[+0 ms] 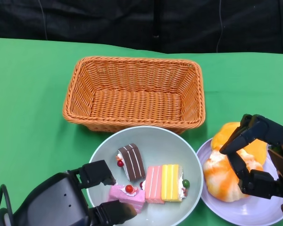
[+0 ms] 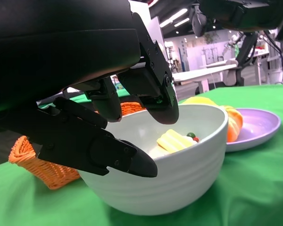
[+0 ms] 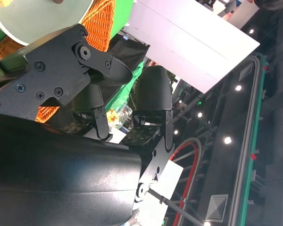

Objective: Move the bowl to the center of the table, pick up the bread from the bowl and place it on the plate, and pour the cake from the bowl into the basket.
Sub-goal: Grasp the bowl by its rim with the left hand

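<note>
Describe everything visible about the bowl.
The bowl is round, pale grey-green and deep, glossy like ceramic or plastic, and stands upright on the green cloth, close to the wicker basket and beside the lilac plate. It holds cake slices: one brown, one pink, one yellow, one pink with a red berry. The left hand grips its near rim, fingers inside and outside the wall.

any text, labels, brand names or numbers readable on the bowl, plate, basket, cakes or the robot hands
None readable.
The bowl, plate, basket, cakes and bread show no print.
The left robot hand and right robot hand show only screws.
Background signs in the wrist views are too blurred.
</note>
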Robot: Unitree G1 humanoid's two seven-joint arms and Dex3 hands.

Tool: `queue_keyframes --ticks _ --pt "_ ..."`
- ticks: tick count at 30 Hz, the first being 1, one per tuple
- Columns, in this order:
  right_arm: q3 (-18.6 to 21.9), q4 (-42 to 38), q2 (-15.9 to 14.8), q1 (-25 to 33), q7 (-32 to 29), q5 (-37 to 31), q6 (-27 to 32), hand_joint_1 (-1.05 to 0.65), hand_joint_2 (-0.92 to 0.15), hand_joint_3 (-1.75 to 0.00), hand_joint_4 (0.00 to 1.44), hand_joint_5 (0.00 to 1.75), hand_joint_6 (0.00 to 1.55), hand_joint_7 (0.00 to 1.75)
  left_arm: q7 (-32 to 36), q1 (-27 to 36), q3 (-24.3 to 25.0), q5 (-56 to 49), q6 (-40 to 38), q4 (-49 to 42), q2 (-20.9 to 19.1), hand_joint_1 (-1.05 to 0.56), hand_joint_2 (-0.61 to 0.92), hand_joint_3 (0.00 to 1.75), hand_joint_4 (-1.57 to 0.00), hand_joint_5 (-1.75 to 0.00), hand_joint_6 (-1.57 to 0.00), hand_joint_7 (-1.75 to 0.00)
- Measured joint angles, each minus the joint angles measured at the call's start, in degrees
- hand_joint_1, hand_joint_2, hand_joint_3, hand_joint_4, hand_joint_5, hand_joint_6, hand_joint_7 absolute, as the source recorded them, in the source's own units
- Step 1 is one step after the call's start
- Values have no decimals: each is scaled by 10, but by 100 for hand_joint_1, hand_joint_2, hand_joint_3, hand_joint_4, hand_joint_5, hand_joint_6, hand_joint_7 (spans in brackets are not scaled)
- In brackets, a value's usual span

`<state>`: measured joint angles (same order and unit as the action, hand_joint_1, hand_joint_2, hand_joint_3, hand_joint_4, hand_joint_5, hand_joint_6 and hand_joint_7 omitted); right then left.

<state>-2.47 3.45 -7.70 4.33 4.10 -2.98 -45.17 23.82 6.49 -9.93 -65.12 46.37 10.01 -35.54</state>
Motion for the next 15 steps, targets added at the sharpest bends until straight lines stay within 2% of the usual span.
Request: queue_keyframes --ticks 6,15 --pt "1 0 1 2 1 0 0 -15 -63 -83 69 149 66 124 2 0 -15 -2 -17 1 -4 -49 83 0 -45 -101 -75 -35" --pt "2 3 2 8 4 2 6 -12 -62 -85 69 149 68 123 -98 23 -27 5 -76 40 -6 -46 78 0 -44 -100 -71 -28"
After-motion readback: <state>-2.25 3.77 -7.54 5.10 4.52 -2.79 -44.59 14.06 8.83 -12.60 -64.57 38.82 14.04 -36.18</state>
